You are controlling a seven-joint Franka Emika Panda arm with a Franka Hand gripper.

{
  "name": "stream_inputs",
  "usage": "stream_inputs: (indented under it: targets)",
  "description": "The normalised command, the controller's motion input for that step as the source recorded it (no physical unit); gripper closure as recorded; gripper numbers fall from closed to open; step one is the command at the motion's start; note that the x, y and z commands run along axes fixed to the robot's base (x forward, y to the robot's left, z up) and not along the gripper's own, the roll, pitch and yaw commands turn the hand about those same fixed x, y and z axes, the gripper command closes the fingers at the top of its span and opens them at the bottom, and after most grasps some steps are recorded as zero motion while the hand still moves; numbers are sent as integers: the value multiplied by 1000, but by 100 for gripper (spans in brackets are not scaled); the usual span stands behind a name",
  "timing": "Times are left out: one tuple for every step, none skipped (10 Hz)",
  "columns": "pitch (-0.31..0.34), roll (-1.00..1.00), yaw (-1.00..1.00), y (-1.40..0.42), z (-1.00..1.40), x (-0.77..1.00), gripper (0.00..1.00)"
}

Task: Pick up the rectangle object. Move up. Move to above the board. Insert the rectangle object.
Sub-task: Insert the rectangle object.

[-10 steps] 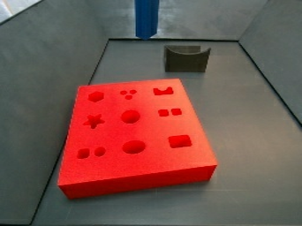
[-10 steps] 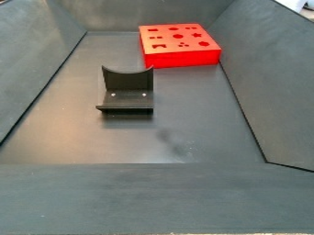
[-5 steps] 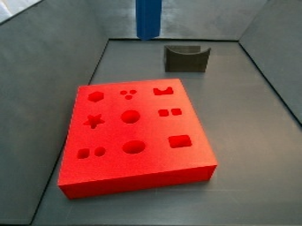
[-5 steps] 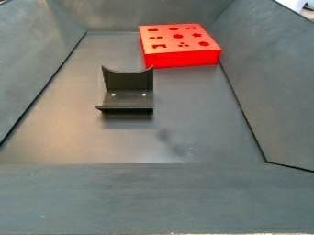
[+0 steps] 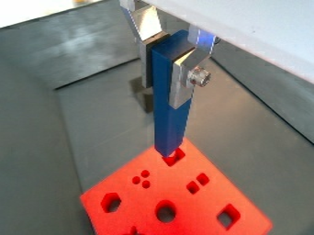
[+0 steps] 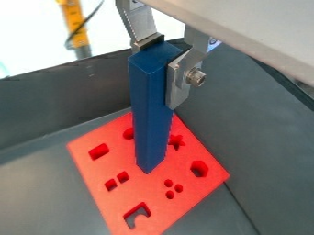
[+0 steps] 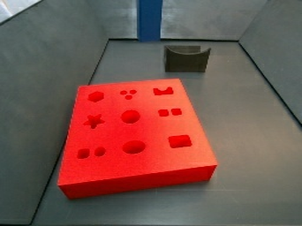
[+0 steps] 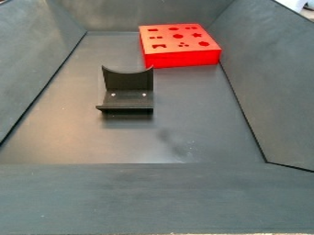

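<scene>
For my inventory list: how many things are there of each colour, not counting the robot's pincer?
Blue: 1, the rectangle object, held in the pincer above the board.
Red: 1, the board.
Dark grey: 1, the U-shaped block.
Total: 3.

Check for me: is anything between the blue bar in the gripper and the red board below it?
Nothing visible is. In both wrist views the gripper holds the blue bar upright, high over the red board, with only open air under the bar's lower end. The dark grey block sits on the floor apart from the board.
</scene>
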Motion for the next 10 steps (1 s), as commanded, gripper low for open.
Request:
stream_inputs:
  targets:
    - [13,14,-9,0,0,31,100]
    - [-47,-19,0,-31,-100,0,100]
    - [-27,0,0,-269,-249,29,100]
    - [0,49,-23,-474,-257,294,100]
    - [0,67,-229,-463,-249,466,100]
    - [0,23,-366,-291,-257,586,100]
    - [0,17,-320,-211,-257,609,100]
    - [0,0,-254,-146,-277,594,100]
    - [14,-1,-263,-186,-289,557,100]
    - [37,-1,-286,-263,-309,554,100]
